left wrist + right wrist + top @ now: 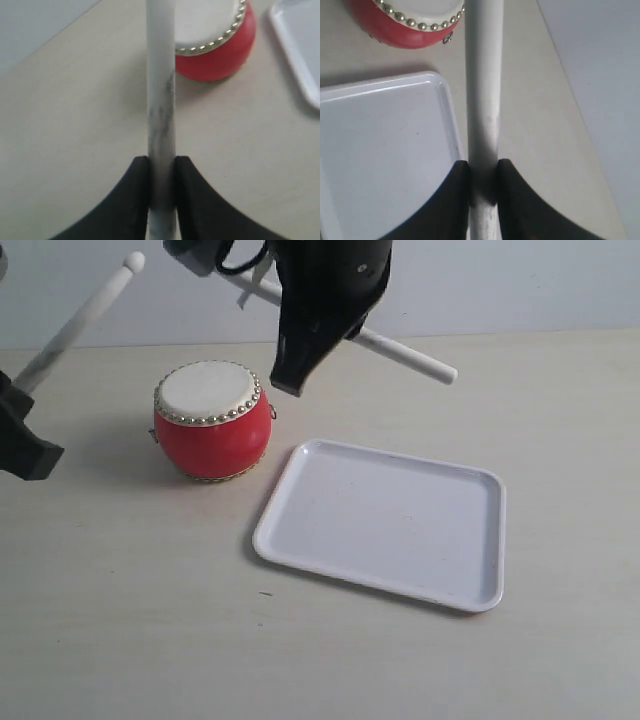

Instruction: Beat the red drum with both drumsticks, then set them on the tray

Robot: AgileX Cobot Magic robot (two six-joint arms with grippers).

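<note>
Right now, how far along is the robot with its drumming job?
Picking up looks done: the left gripper is shut on the left drumstick and the right gripper on the right drumstick. In hand: both sticks are held in the air, neither touching the red drum. Whether it has been beaten cannot be told. Left: laying both sticks on the tray, which holds none yet.

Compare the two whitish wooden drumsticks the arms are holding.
The left drumstick, in the left gripper, slants upward, rounded knob tip uppermost; the right drumstick, in the right gripper, runs down rightward in the exterior view, blunt end showing. The left drumstick bears grey smudges; the right looks cleaner. Both are thin whitish rods, clamped, neither touching the glossy red drum.
</note>
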